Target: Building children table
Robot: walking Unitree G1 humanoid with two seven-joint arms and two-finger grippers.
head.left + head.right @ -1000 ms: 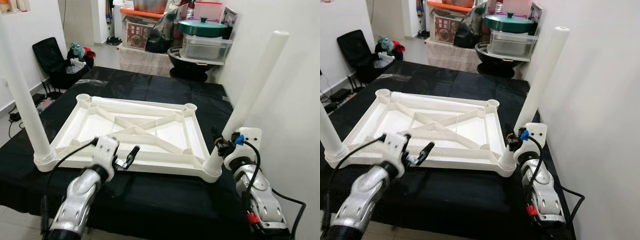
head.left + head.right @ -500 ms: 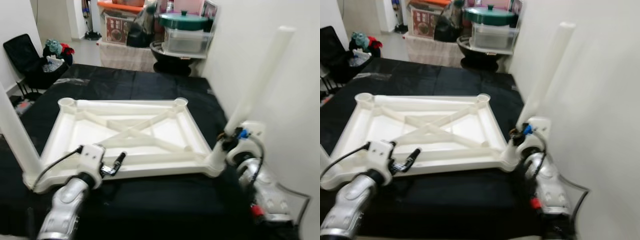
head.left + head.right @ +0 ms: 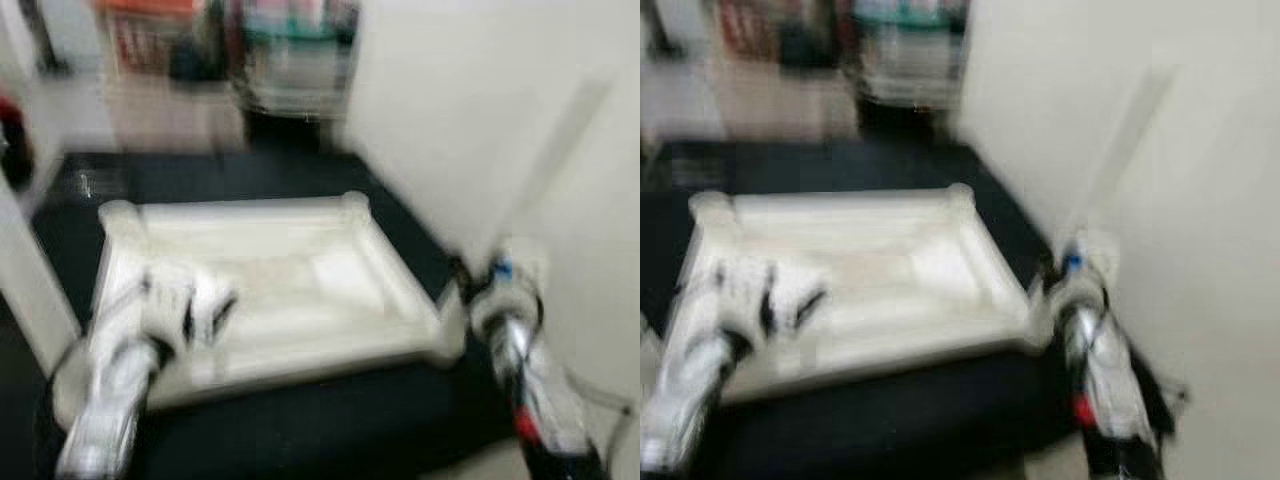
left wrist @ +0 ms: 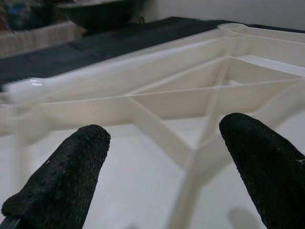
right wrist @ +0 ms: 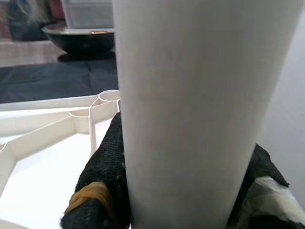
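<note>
On the black counter (image 3: 300,420) lies the white tabletop (image 3: 290,280), upside down, its ribbed underside facing up. Both eye views are badly smeared now, where half a second ago they were only slightly soft; the whole scene has slid leftward across the picture, so the camera has swung, and nothing on the counter can be said to have moved on its own. The shelves and tubs at the far end have blurred to streaks of colour, and no label or writing can be read anywhere.

The left claw (image 4: 164,162) hangs over the near left part of the tabletop, much as before, its two black fingers (image 4: 66,176) spread wide with nothing between them; the left wrist view looks past them onto the crossing ribs (image 4: 190,152) of the underside. In the eye views the left arm (image 3: 120,390) reaches in from the near left.

The right claw (image 5: 181,191) is at the near right corner, pinching a white leg (image 5: 190,105) that stands in the corner socket and leans up along the wall (image 3: 480,120), the same hold as in the earlier frames. A black finger (image 5: 102,186) presses on either side of the leg. Another white leg (image 3: 35,290) stands at the near left corner.
</note>
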